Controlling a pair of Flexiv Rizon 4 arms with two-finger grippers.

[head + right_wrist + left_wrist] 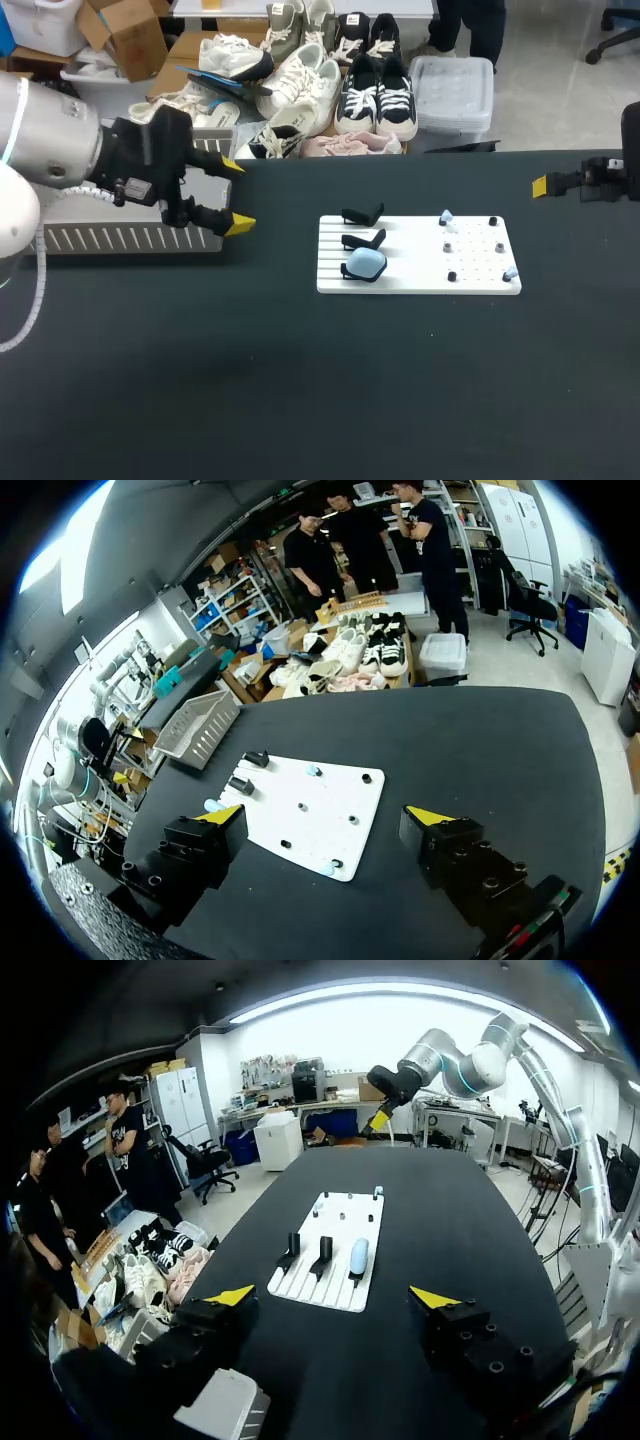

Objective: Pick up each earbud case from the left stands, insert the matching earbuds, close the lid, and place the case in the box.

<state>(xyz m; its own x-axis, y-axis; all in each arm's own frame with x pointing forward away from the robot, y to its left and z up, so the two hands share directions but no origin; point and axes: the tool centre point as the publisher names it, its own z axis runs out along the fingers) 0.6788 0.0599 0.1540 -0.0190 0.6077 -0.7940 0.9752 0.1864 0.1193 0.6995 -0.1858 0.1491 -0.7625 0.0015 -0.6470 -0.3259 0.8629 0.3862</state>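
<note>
**Both grippers wide and empty; case on its stand**

Black table [300, 400] across all views.

- Far left: grey slotted box [130, 238], just under and behind the left gripper [236, 196].
- Left gripper: fingers spread wide, nothing between them, yellow tips aimed toward the white board [410, 278]. From its wrist, board straight ahead and well apart, bare tabletop between.
- On the board end nearer the left gripper: three black stands [362, 214] in a row. Two empty. On the third, the one on the gripper's right-hand side, a pale blue earbud case [366, 263], lid down. Case ahead of the left gripper, well out of reach of its fingers, touching only its stand.
- On the board end nearer the right gripper: small black pegs [499, 244] and two pale blue earbuds [446, 217], one at the far edge, in toward the stands, one at the near corner. Too small to tell how seated.
- Far right: right gripper [326, 816] at the table's edge, well apart from the board. Fingers likewise spread wide, holding nothing. From its wrist, board ahead and below, earbud end closest, stands and case beyond, box farther off past the stands.
</note>
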